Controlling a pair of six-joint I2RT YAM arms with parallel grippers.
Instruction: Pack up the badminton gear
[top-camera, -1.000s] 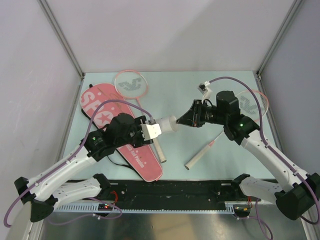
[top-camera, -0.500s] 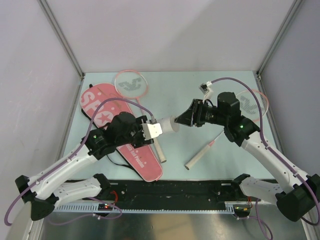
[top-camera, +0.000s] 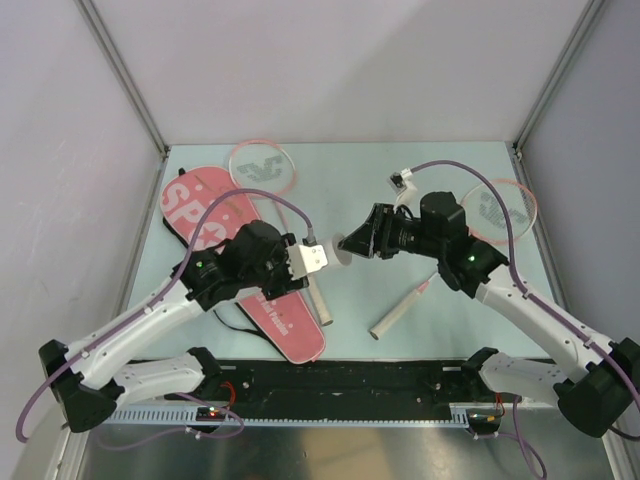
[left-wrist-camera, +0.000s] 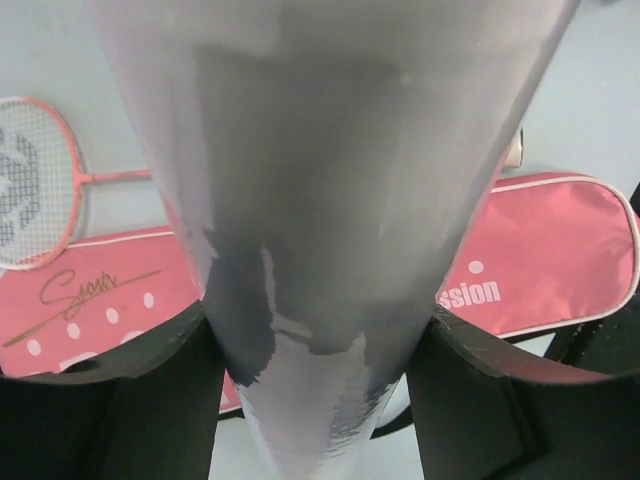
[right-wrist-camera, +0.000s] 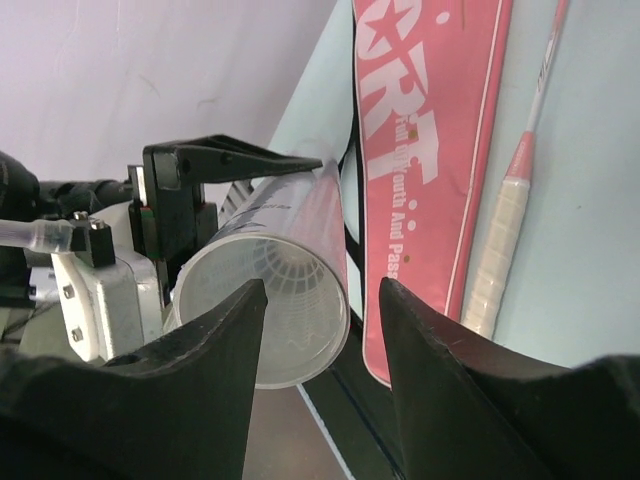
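My left gripper (top-camera: 322, 256) is shut on the long white tube (top-camera: 343, 247), which it holds tilted above the table with its open mouth toward the right arm. In the left wrist view the tube (left-wrist-camera: 330, 200) fills the gap between both fingers. My right gripper (right-wrist-camera: 322, 300) stands open just in front of the tube's mouth (right-wrist-camera: 270, 310), touching nothing. A white shuttlecock (right-wrist-camera: 290, 275) shows deep inside the tube. The pink bag (top-camera: 288, 325) lies flat under the left arm. One racket (top-camera: 262, 166) lies beside the bag, the other racket (top-camera: 503, 210) at the right.
The first racket's pale handle (top-camera: 318, 300) rests against the bag's right edge. The second racket's handle (top-camera: 400, 312) points toward the near edge. Metal frame posts (top-camera: 125, 80) and grey walls close in the table on three sides.
The right gripper's jaws have opened at the tube's mouth. The right arm has shifted a little to the left, and the tube stayed with the left gripper.
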